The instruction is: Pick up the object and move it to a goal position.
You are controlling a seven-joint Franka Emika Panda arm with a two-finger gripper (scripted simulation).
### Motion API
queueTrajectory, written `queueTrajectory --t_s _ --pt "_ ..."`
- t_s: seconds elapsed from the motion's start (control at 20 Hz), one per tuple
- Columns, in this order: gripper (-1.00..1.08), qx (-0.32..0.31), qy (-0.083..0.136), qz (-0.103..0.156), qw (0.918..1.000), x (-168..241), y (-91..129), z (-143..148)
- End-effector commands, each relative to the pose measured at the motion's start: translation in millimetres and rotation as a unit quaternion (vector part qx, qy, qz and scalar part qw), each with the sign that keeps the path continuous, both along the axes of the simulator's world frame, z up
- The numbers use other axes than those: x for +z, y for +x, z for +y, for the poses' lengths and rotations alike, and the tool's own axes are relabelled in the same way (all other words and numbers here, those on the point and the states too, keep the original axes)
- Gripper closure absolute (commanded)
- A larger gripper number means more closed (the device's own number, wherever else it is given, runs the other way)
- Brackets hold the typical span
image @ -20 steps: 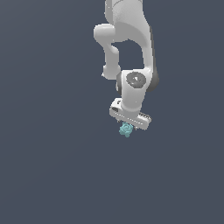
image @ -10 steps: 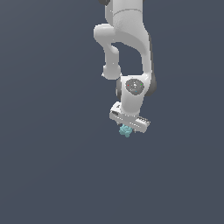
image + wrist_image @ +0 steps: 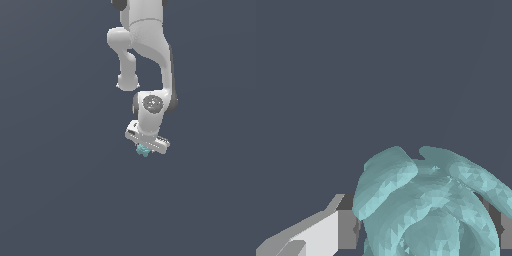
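The object (image 3: 143, 150) is a tiny teal lumpy rosette, tucked right under the white gripper (image 3: 145, 148) in the exterior view, partly hidden by the gripper's body. In the wrist view the object (image 3: 428, 205) fills the space between the two fingers (image 3: 338, 230), which stand open on either side of it. The gripper is open around the object, which rests on the dark grey floor (image 3: 60, 200).
The white arm (image 3: 145, 55) reaches down from the upper edge of the exterior view. A plain dark grey surface (image 3: 356, 75) lies all around, with no other object in view.
The arm's elbow and wrist have shifted slightly, and the gripper has moved a little down. The grip has stayed open.
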State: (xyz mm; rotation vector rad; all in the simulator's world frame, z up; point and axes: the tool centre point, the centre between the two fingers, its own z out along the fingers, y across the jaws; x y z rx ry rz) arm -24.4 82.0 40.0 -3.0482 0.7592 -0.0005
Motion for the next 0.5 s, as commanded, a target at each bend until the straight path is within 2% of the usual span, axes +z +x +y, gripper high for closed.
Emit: queueTrajectory --t_s 0.0,0.45 --pt "1.08 0.000 0.000 0.000 1.0000 -0.9 0.0 -0.2" --pt "1.08 0.000 0.000 0.000 1.0000 0.3 -0.3 -0.9"
